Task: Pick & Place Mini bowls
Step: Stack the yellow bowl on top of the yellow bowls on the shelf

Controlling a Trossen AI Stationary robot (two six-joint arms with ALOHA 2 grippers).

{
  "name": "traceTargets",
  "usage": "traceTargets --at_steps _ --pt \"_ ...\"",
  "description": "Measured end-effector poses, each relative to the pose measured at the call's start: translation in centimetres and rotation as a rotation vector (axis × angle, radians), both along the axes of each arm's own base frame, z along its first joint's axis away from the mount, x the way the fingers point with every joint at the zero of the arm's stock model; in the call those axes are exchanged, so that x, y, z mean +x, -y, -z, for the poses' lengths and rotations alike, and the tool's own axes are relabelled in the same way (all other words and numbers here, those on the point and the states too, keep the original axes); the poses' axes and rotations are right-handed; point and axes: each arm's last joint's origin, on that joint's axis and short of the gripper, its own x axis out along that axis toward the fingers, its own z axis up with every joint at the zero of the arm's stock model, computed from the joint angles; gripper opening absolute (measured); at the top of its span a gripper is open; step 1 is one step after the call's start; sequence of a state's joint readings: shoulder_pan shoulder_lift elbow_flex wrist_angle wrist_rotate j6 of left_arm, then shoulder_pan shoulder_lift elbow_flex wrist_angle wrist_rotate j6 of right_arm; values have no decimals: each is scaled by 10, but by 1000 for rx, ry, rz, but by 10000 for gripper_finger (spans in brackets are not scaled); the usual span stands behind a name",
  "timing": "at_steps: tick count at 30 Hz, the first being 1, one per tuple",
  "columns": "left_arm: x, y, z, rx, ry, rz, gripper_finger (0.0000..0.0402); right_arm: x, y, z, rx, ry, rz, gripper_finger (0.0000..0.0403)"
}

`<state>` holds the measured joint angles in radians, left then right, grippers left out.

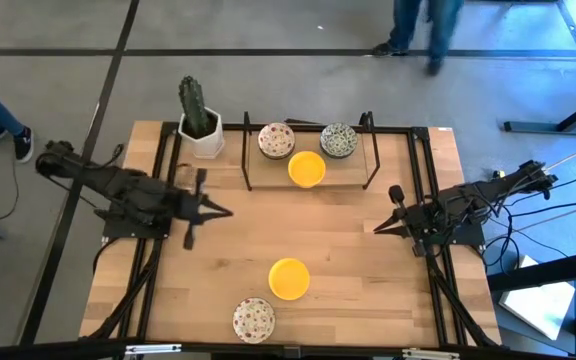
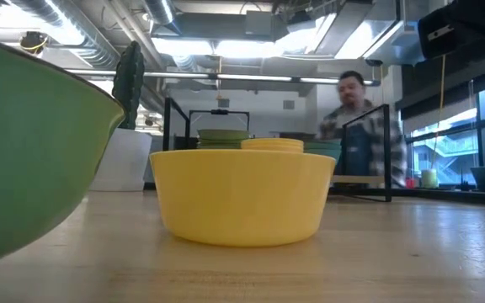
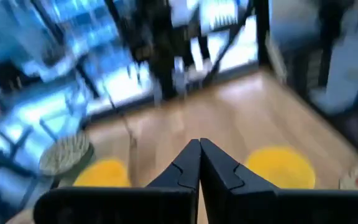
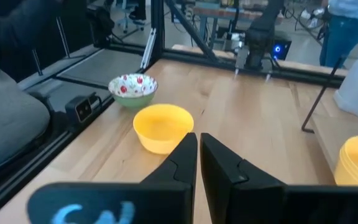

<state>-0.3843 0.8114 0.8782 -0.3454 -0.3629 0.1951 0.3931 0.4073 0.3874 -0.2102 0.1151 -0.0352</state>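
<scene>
Two mini bowls sit on the table's near middle: a plain yellow one [image 1: 289, 278] [image 4: 162, 126] and a white one with red speckles [image 1: 254, 320] [image 4: 133, 88]. At the far middle, inside a black frame [image 1: 246, 150], sit a red-speckled bowl [image 1: 276, 140], a green-grey patterned bowl [image 1: 339, 140] and a yellow one [image 1: 307, 169]. My left gripper [image 1: 230, 211] [image 3: 199, 146] hovers at the table's left, shut and empty, pointing toward the right. My right gripper [image 1: 376, 229] [image 4: 197, 137] hovers at the right, shut and empty, pointing left.
A white pot with a green cactus [image 1: 200, 125] stands at the far left corner. The black frame's uprights [image 1: 370, 150] flank the far bowls. Bare wood lies between the two grippers [image 1: 303, 225]. A person [image 2: 356, 126] stands beyond the table's far edge.
</scene>
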Motion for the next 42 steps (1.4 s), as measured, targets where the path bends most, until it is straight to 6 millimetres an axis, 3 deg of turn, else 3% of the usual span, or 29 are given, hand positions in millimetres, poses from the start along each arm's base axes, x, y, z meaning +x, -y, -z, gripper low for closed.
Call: traceTargets --at_steps 4,10,16,22,26,34,38,42 --pt "-30 -18 44 -61 201 -73 2 4 -2 -3 -14 37 -7 23" --pt "-59 -32 88 -146 391 -47 2 10 -4 -3 -27 44 -10 23" --pt "-68 -36 110 -109 511 -52 1 16 -7 1 -53 21 -4 23" --pt "-63 -36 137 -86 448 -63 2 21 -8 5 -91 -2 13 23" --pt "-63 -38 138 -101 502 -93 1 24 -9 3 -81 18 16 23" --pt "-62 -50 138 29 487 -343 1 43 -13 -7 -56 -14 37 5" --pt "-63 -54 133 86 542 -330 3 70 -21 -25 -50 -148 -23 4" --pt "-62 -58 134 89 536 -313 1 113 -30 -38 -91 -328 -27 4"
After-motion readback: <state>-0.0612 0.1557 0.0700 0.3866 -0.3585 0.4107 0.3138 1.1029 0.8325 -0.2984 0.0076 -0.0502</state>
